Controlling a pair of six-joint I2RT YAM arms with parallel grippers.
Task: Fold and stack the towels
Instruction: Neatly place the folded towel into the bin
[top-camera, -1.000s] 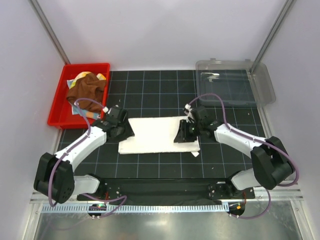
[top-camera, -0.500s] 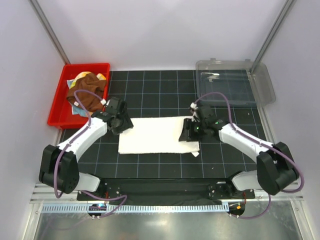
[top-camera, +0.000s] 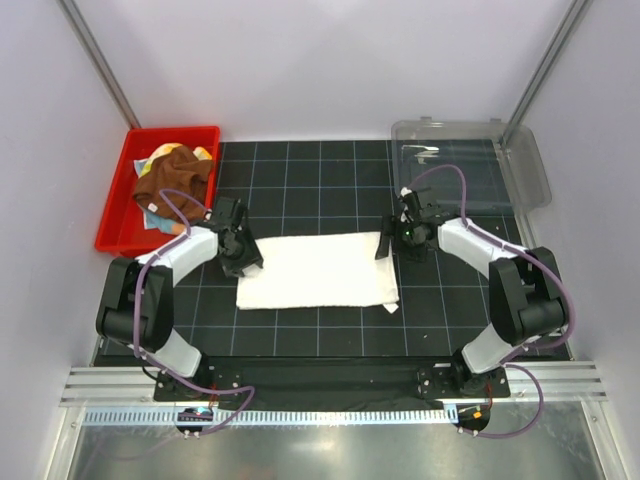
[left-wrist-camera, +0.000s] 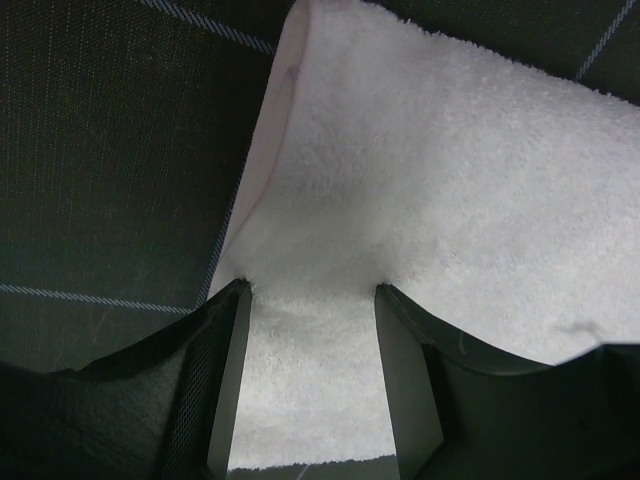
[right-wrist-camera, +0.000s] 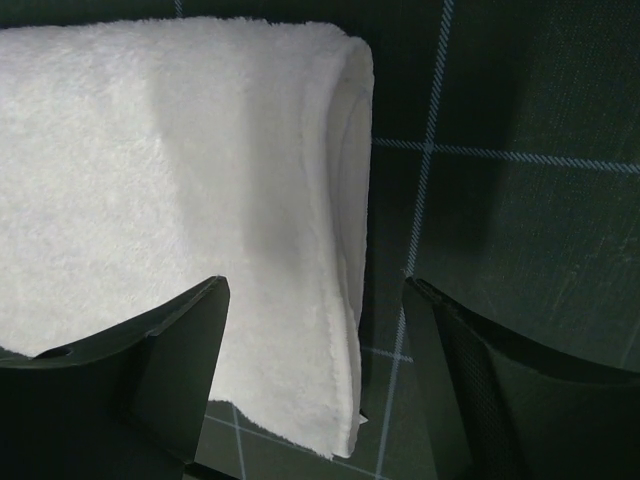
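The white towel (top-camera: 318, 272) lies folded on the mat (top-camera: 300, 180), its long axis running left to right and its short ends facing the two arms; a small corner pokes out at its near right. One towel is on the mat. Three are bunched in the red bin (top-camera: 113, 228) at far left: the brown towel (top-camera: 175, 180) on top, the yellow towel (top-camera: 160, 154) showing behind it, and a sliver of the blue towel (top-camera: 150, 216) at its near side. One clear box (top-camera: 520, 175) stands at far right.

The left arm (top-camera: 175, 255) bends at a near elbow and reaches inward to the white towel's far left corner; the left gripper (left-wrist-camera: 312, 290) points down with its fingers spread, the tips on the towel and pile showing between them, pinching nothing. The right arm (top-camera: 470, 245) mirrors it at the far right corner; the right gripper (right-wrist-camera: 315, 285) is spread wide above the towel's doubled right edge, one finger over cloth and the other over bare mat.
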